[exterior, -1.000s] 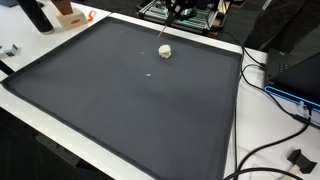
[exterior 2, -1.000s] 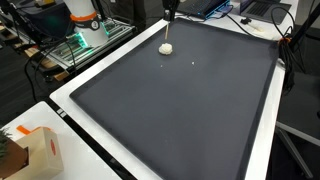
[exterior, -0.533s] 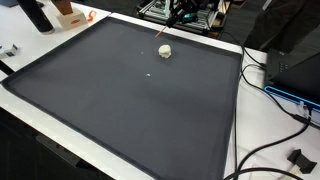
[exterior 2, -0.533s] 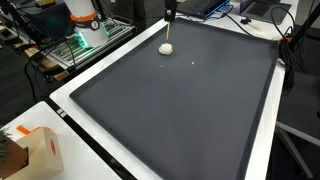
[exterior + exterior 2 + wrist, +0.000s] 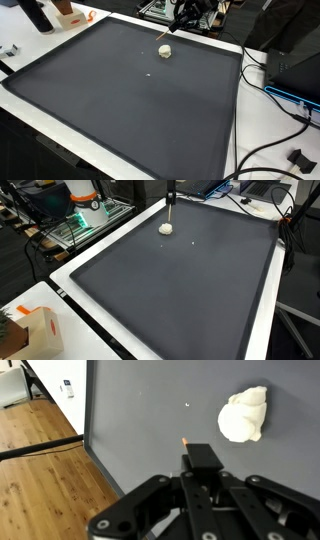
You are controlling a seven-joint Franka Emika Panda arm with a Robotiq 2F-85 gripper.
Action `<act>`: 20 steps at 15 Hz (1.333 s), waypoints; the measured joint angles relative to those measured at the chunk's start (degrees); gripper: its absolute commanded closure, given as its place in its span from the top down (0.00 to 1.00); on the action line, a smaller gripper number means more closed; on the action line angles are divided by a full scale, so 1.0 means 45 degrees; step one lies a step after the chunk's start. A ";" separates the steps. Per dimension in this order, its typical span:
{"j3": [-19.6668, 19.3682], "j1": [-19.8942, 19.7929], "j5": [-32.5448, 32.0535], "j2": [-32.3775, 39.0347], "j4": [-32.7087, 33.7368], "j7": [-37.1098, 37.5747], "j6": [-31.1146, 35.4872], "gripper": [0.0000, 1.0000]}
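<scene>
A small white crumpled lump (image 5: 165,51) (image 5: 166,227) lies near the far edge of a dark grey mat (image 5: 130,100) (image 5: 180,280). My gripper (image 5: 184,13) (image 5: 172,193) hangs just above and behind the lump. It is shut on a thin tan stick (image 5: 168,30) (image 5: 171,210) that points down toward the lump. In the wrist view the gripper (image 5: 200,478) clamps the stick, and the stick's orange tip (image 5: 185,440) hovers over the mat. The lump (image 5: 243,415) lies apart from that tip, up and to the right.
A tiny white speck (image 5: 150,72) (image 5: 193,241) lies on the mat near the lump. The mat covers a white table (image 5: 240,120). Cables (image 5: 270,95) run along one side and electronics (image 5: 160,10) stand behind. A cardboard box (image 5: 35,330) and wooden floor (image 5: 40,470) border the table.
The gripper with the stick has shifted slightly sideways and a little down beside the lump. The lump and the speck have not moved.
</scene>
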 measured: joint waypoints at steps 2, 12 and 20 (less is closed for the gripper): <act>0.0007 0.0138 -0.0441 0.0176 -0.0012 0.0317 -0.0063 0.03; 0.0006 0.0311 -0.1886 0.0821 -0.0019 0.1574 -0.0241 0.03; 0.0006 0.0310 -0.1884 0.0842 -0.0020 0.1588 -0.0241 0.03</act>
